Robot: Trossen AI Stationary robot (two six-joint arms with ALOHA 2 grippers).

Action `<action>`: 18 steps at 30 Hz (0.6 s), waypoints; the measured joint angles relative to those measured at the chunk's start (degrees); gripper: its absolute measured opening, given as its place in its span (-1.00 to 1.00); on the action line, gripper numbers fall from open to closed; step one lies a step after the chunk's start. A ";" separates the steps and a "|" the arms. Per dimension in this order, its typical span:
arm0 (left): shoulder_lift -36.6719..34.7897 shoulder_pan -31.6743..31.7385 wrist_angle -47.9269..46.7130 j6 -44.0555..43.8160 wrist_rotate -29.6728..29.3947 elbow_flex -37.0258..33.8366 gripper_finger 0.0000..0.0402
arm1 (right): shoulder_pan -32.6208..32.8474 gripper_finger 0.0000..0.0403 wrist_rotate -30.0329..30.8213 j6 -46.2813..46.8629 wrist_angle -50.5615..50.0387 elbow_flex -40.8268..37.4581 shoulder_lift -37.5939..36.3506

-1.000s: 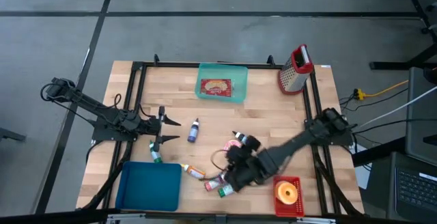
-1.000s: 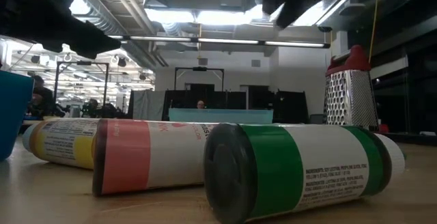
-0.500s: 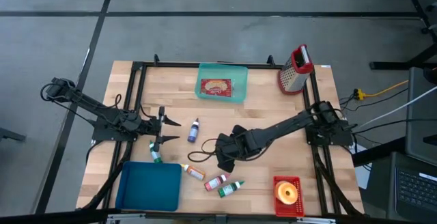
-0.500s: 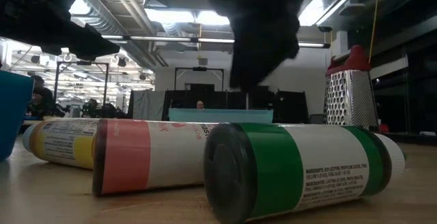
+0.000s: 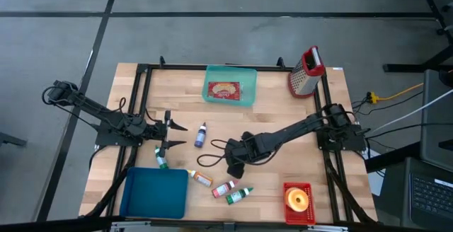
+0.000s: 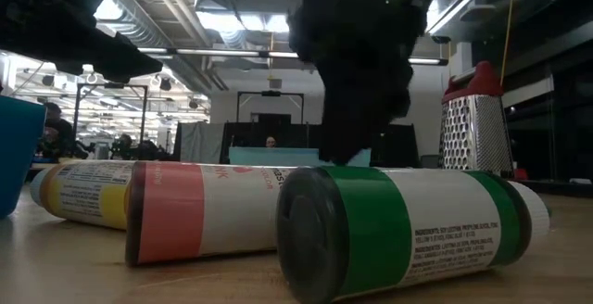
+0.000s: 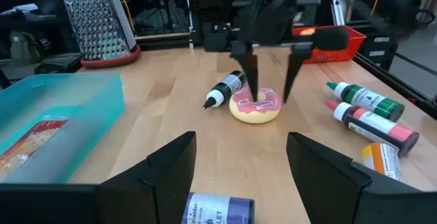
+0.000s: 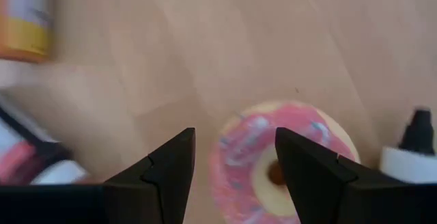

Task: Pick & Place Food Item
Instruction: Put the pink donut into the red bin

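Observation:
A pink-iced donut lies flat on the wooden table, next to a black-and-white bottle. My right gripper hangs open just over the donut, fingers pointing steeply down. Its wrist view shows the donut between and beyond the two fingers. No contact shows. In the high view the right gripper hides the donut. My left gripper waits open at the table's left, level, just short of a purple bottle.
Green, red and orange bottles lie near the front edge. A blue tray sits front left and a red basket front right. At the back are a teal bin holding a packet and a grater.
My right gripper has swung from above the bottles by the near edge toward the far edge and come down over the donut, tipping to point more steeply down. Its fingers have stayed open. Nothing on the table has moved.

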 joint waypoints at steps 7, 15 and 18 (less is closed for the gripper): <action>0.01 -0.01 -0.03 0.02 0.05 0.00 0.12 | -0.25 0.02 -0.16 1.18 2.42 -3.09 -0.01; 0.02 0.00 -0.06 0.02 0.09 0.00 0.12 | -0.55 -0.07 -0.79 2.36 6.69 -5.70 -0.09; 0.01 0.00 -0.08 0.02 0.11 0.00 0.12 | -0.55 -0.29 -0.75 2.36 6.94 -5.83 -0.09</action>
